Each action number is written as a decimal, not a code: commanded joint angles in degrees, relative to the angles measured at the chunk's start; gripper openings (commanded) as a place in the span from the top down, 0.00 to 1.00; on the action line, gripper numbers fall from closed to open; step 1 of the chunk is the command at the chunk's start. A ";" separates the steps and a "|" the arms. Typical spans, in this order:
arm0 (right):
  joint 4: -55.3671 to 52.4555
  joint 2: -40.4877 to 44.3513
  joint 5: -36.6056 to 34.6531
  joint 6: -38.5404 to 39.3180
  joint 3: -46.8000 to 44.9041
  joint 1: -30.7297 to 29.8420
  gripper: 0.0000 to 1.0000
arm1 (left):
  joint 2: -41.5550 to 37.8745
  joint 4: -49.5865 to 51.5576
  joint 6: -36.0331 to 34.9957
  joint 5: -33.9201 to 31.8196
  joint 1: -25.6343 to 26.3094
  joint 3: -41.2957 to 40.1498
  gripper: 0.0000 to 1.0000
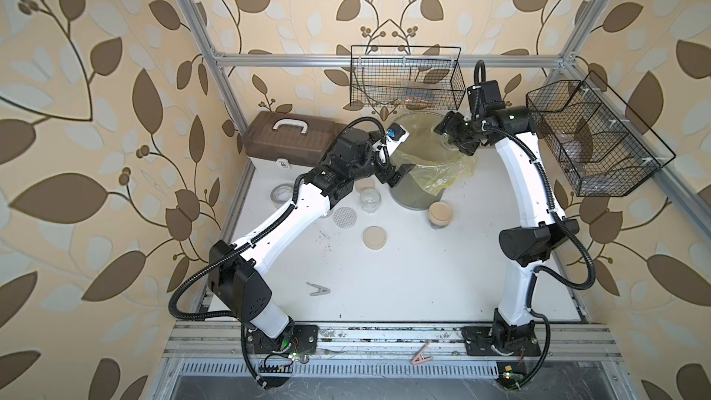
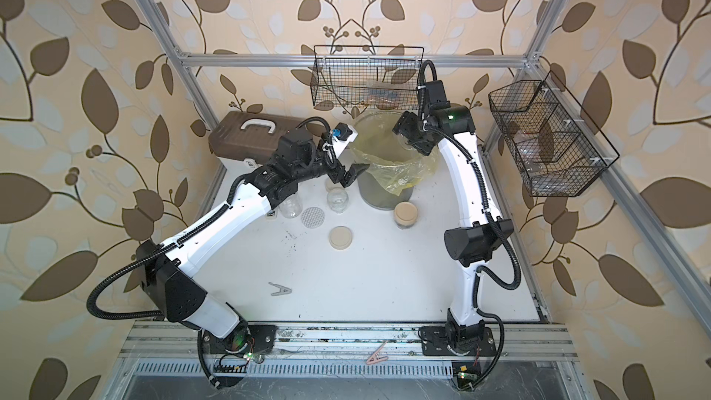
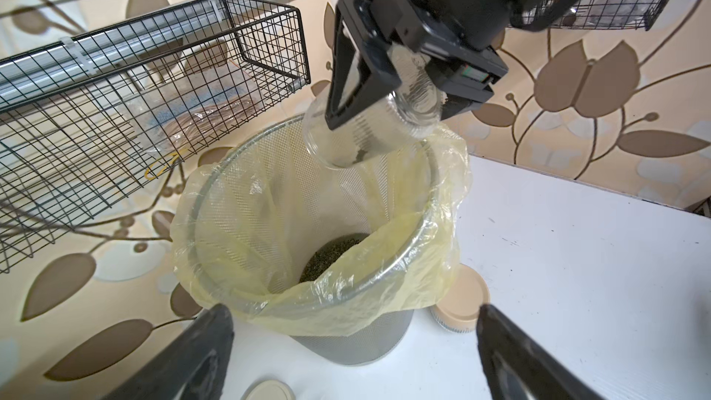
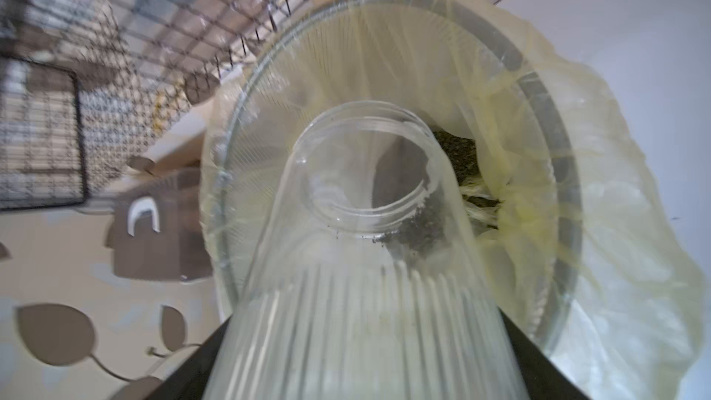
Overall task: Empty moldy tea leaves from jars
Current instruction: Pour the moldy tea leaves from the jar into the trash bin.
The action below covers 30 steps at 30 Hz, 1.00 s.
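While the right claw is clamped around the ribbed body of a clear glass jar, that jar hangs tipped, mouth down, over the grey mesh bin with its yellow liner. The moldy tea leaves lie as a dark heap at the bottom of the liner, and a few crumbs cling inside the jar's neck. The left claw hovers just beside the bin with its jaws wide apart, holding nothing. On the white surface a lidded jar stands close to the bin, an open jar stands near a dotted lid, and a beige lid lies loose.
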State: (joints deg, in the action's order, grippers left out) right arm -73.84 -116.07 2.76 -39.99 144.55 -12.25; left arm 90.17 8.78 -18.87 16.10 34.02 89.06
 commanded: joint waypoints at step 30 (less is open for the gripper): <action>13.09 5.77 30.85 3.65 -0.95 8.12 1.00 | 29.03 -28.03 -15.93 21.43 -3.76 25.72 0.01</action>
State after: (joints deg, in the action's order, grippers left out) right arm -64.58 -112.51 28.47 -31.99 142.04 -3.60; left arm 118.83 -15.07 -31.86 34.30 30.28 109.89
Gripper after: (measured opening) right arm 0.801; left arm 0.988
